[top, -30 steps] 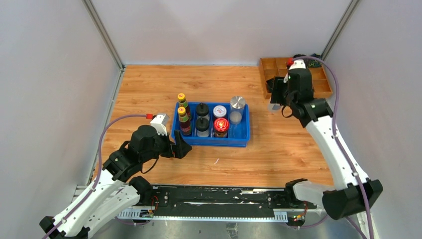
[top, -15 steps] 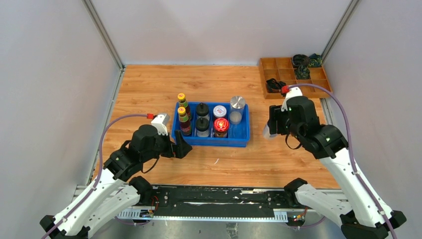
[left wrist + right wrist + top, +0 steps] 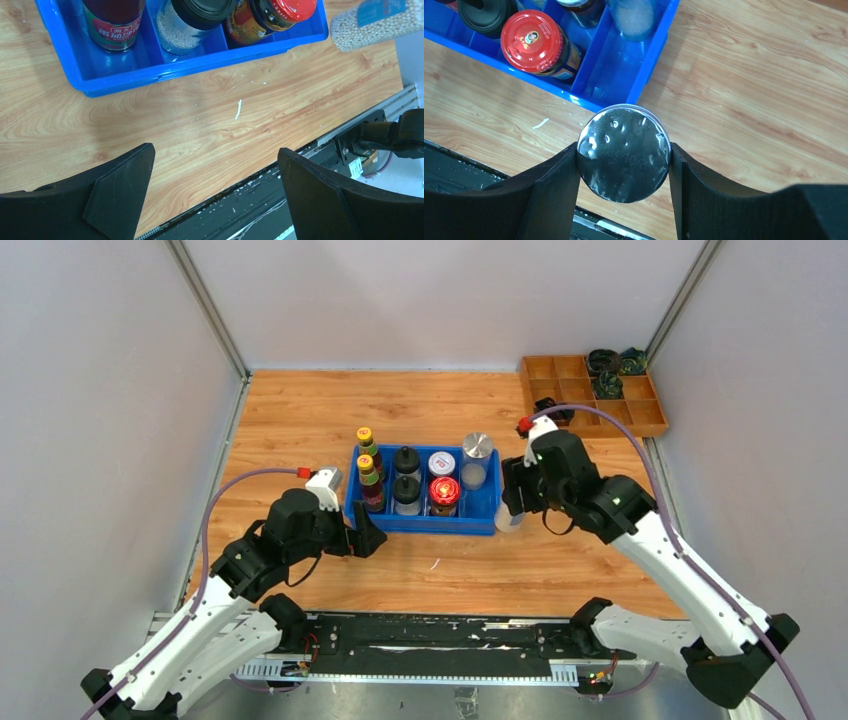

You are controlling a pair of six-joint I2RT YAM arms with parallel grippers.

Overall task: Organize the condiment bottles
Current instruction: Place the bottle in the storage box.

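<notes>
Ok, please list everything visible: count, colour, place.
bin: 1, blue, table centre
sauce bottles: 2, yellow caps, bin's left end
shakers: 2, black lids, beside them
red-lidded jar: 1, bin, near row
white-lidded jar: 1, behind it
silver-lidded jar: 1, bin's far right
second silver-lidded jar: 1, in right hand
wooden tray: 1, brown, far right
coiled items: several, black and green, in tray
left hand: open, by bin's left corner
right hand: shut on that jar

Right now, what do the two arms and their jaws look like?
The left arm and right arm have white shells, black joints and black wrist housings. A thin purple cable with a red plug runs to each wrist. The jaws are broad, matte black wedges.
</notes>
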